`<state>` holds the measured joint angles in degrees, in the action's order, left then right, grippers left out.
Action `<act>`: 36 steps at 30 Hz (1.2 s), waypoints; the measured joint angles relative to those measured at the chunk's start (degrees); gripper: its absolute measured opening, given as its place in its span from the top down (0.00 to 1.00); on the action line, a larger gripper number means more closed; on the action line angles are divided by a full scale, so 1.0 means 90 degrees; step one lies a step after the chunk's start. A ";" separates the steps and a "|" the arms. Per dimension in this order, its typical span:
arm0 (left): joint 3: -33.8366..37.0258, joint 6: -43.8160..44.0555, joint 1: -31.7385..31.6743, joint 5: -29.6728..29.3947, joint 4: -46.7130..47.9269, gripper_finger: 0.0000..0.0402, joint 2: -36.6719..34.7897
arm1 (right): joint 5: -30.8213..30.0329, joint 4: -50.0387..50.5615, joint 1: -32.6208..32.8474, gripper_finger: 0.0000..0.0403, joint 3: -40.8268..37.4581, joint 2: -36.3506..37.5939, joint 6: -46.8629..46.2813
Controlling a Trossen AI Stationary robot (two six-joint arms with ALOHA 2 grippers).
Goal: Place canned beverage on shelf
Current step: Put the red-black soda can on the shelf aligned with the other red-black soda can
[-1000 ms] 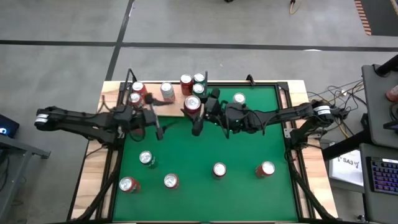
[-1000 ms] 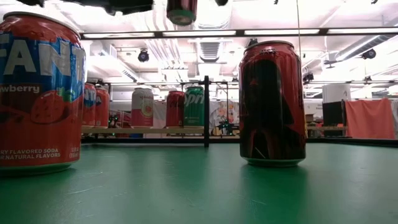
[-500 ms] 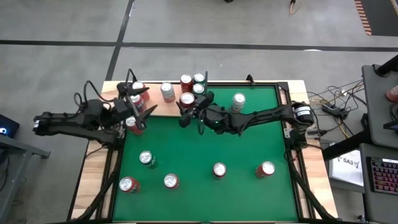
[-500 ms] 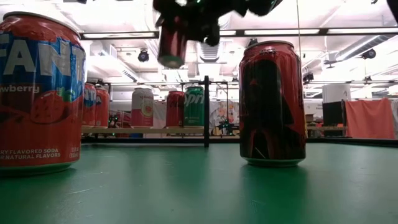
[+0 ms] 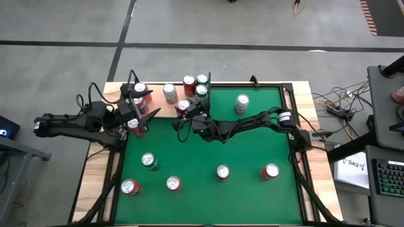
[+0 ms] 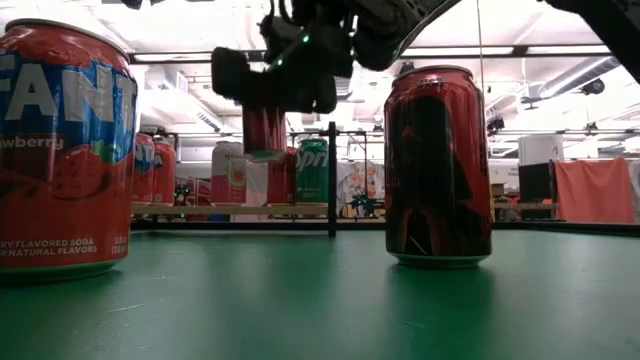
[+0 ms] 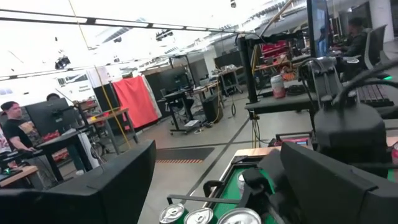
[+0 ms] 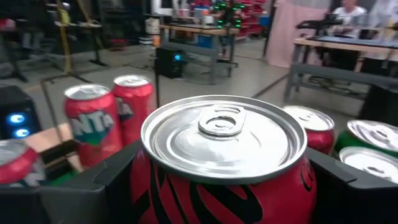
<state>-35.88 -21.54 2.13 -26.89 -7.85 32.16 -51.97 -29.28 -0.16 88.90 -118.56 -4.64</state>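
Note:
A red can (image 8: 224, 137) with black markings stands upright between the fingers of my right gripper (image 5: 184, 109), which is shut on it. In the low view the can (image 6: 265, 130) hangs above the pale wood shelf (image 5: 161, 108), in front of the cans standing there. Several cans (image 5: 196, 85) rest on their bases on the shelf, along its far side. My left gripper (image 5: 139, 112) is open with nothing between its fingers, over the shelf's left part. My right gripper pinches the can's wall (image 8: 140, 180) between its two fingers, on opposite sides just below the top rim. The fingers lie level and come from the table's right side. The can is upright, top up, lifted clear above the shelf.
Loose cans stand on the green table: one at the far right (image 5: 242, 99), several along the near side (image 5: 173, 183). In the low view a strawberry soda can (image 6: 65, 150) and a dark red can (image 6: 437, 165) stand close. A black upright rod (image 6: 331, 178) stands at the shelf's right end.
My right gripper has sunk and gone toward the table's left edge with the red can, which stays upright and now hangs in front of the shelf's cans. My left gripper drew back toward the table's left edge, then kept still.

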 joint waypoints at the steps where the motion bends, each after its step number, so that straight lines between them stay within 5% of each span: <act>1: 0.0000 0.0002 0.0000 0.0000 0.0002 0.18 0.0000 | -0.0093 0.0000 0.0000 0.28 0.0025 -0.0058 0.0000; 36: 0.0002 0.0000 0.0002 0.0000 0.0068 0.18 0.0170 | -0.0284 -0.0302 -0.0289 0.28 0.0418 -0.0968 -0.0935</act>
<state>-35.86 -21.54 2.15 -26.89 -7.25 33.69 -54.52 -32.01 -2.77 92.66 -127.27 -13.06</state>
